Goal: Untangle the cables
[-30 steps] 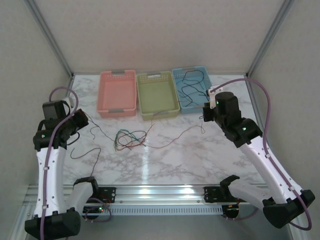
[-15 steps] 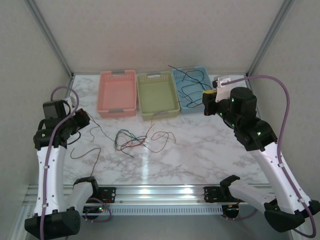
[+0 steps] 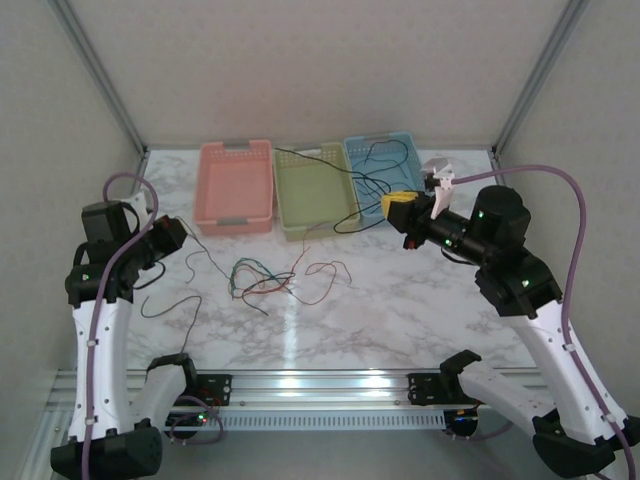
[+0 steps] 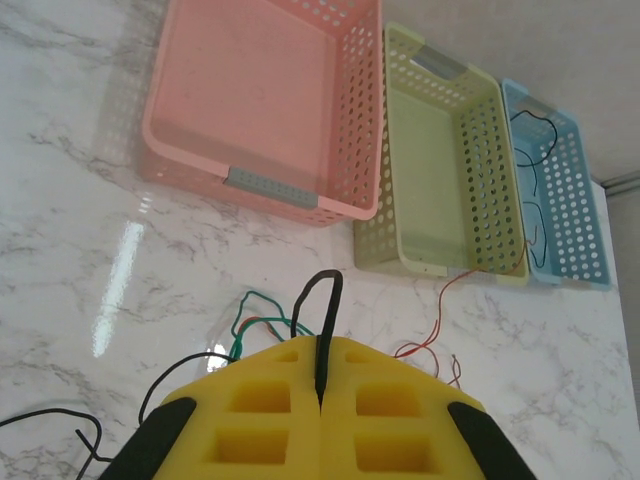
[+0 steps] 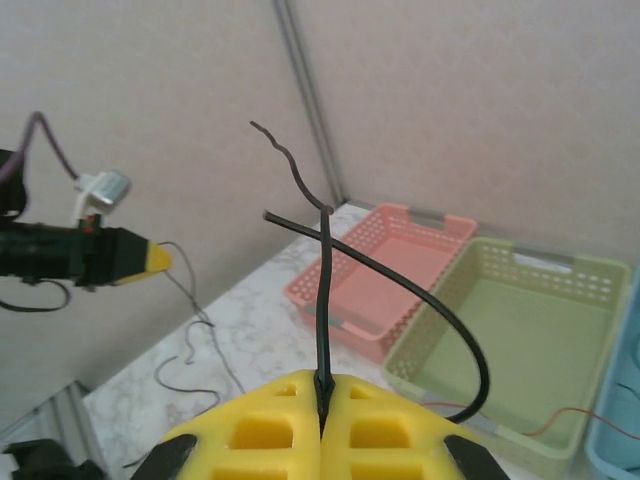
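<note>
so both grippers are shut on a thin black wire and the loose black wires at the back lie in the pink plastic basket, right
Wrong basket: the loose black wires lie in the blue perforated plastic basket, not the pink basket, as the left wrist view shows. The left gripper and right gripper are each shut on a thin black wire.

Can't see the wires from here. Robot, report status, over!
Left gripper shut on black cable. Right gripper shut on second black cable, raised. Tangle on table. Baskets behind.
</note>
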Robot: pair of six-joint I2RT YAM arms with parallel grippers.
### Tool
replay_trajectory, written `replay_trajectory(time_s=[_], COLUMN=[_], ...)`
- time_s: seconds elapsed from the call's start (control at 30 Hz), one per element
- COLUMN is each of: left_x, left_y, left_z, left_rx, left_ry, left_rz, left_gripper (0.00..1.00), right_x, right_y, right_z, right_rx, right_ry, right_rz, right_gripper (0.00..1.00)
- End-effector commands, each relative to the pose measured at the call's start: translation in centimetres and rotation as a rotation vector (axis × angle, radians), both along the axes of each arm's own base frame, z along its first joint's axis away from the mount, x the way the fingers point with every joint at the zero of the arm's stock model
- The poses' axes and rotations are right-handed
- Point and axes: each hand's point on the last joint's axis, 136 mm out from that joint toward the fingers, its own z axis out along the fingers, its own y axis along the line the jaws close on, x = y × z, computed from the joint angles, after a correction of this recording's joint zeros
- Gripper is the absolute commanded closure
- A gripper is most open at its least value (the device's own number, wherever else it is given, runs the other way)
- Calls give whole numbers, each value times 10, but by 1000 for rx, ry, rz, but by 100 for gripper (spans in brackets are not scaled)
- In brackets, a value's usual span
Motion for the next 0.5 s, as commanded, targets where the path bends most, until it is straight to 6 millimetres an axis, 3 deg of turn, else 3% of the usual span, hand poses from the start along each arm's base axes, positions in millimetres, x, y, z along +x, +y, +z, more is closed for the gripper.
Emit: replay_trajectory(time_s=[0.0,0.17,0.47], left_x=[-3,-2,-5], left_y=[-5,-6,-5], left_z=[3,1,4], left_rx=[-28,-31,-18], left_ry=[-26,-23,-36], left_rz=[-19,-19,-16], left_gripper=[100,100,100], right_x=[-23,-20,12], right_y=[13,19,16], right_z=[21,27,18], right_rx=[109,188,198], right_ry=[-23,11,59], right_rz=[149,169,40], right_gripper=[100,100,100])
